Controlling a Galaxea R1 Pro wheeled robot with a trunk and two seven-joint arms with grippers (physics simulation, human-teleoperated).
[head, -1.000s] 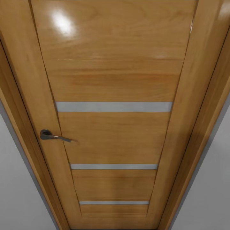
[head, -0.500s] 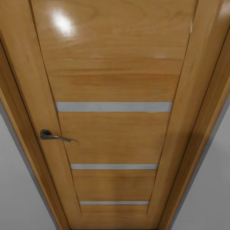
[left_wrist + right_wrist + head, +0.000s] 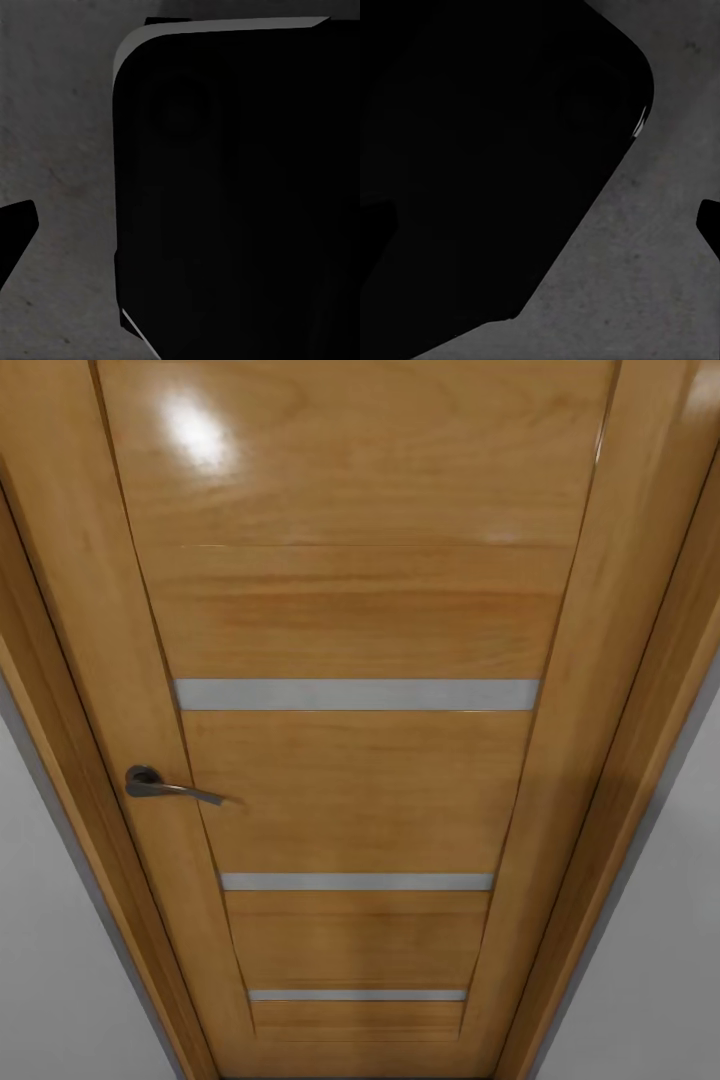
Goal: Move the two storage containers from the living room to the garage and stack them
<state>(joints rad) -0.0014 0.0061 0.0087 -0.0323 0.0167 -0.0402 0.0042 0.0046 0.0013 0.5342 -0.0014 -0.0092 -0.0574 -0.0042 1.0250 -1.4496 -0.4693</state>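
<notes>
Facing shut wooden door, handle at left, prob. on the way between rooms. Grey floor under both wrists. Claws: can't tell wide or narrow. Bins not seen here.

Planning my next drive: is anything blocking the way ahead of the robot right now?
Yes. A closed orange-brown wooden door stands directly ahead in the head view, its lever handle on the left side. Both wrist views show grey speckled concrete floor below.
</notes>
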